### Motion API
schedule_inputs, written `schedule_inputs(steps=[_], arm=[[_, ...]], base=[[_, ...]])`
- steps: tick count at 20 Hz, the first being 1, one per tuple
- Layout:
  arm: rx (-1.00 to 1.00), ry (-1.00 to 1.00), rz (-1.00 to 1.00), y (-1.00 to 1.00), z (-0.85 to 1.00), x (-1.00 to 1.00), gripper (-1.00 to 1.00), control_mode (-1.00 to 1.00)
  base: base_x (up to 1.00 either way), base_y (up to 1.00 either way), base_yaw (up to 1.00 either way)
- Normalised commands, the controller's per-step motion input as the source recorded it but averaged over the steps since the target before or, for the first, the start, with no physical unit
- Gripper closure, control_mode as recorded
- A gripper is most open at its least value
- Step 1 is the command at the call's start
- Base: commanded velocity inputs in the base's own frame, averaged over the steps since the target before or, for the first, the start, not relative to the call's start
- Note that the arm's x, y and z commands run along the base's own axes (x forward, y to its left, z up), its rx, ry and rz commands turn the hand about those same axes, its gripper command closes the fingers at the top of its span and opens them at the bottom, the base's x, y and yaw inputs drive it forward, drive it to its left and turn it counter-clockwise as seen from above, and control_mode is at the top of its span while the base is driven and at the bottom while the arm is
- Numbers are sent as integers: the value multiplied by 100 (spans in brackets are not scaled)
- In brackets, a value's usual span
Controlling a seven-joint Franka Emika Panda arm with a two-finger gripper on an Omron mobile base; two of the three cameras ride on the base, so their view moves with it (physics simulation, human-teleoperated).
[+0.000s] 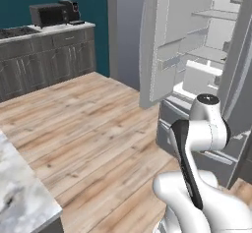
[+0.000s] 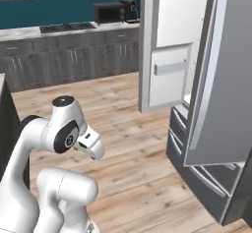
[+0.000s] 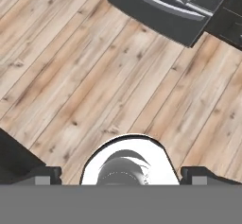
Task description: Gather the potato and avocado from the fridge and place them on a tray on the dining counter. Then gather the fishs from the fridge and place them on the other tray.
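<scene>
**Folded arm before the open fridge**

Pointing straight down at the floor, the two-finger gripper (image 3: pixel 121 173) has its small dark finger tips (image 3: pixel 43 173) set far apart at the two bottom corners of the hand view, jaws fully spread with nothing between them (only pale wooden floor planks (image 3: pixel 94 76) lie below). The white jointed robot arm (image 1: pixel 199 133) is folded up close over its base, its dark-trimmed elbow raised in the left base view and its wrist tucked low in the right base view.

At the near left corner of the left base view shows a slab of the grey-white marbled dining counter (image 1: pixel 19 192); no tray can be seen on this bare part.

Just beyond the arm stands the tall grey steel fridge (image 2: pixel 221 104), its dark lower drawers (image 3: pixel 156 10) shut and reaching down near the floor. Both upper doors are swung wide; the left door (image 1: pixel 155 45) shows its white inner bins, and between the doors the white shelved inside (image 1: pixel 209 55) is open to view. Whether the avocado, potato or fish lie on those shelves I cannot tell from here.

Farthest back, against a teal wall (image 2: pixel 59 3), runs a row of dark grey wooden cabinets (image 1: pixel 44 60) under a pale worktop, carrying a black boxy microwave (image 1: pixel 47 14).
</scene>
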Motion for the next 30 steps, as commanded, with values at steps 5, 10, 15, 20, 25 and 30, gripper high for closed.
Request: schedule_inputs(steps=[5,10,15,20,25,30], arm=[[0,0,0,0,0,0,-100,100],[0,0,0,0,0,0,-100,100],[0,0,0,0,0,0,-100,100],[0,0,0,0,0,0,-100,100],[0,0,0,0,0,0,-100,100],[0,0,0,0,0,0,-100,100]], base=[[70,-30,27],[75,1,3],[58,10,-10],[48,13,-22],[52,10,-31],[36,1,-33]])
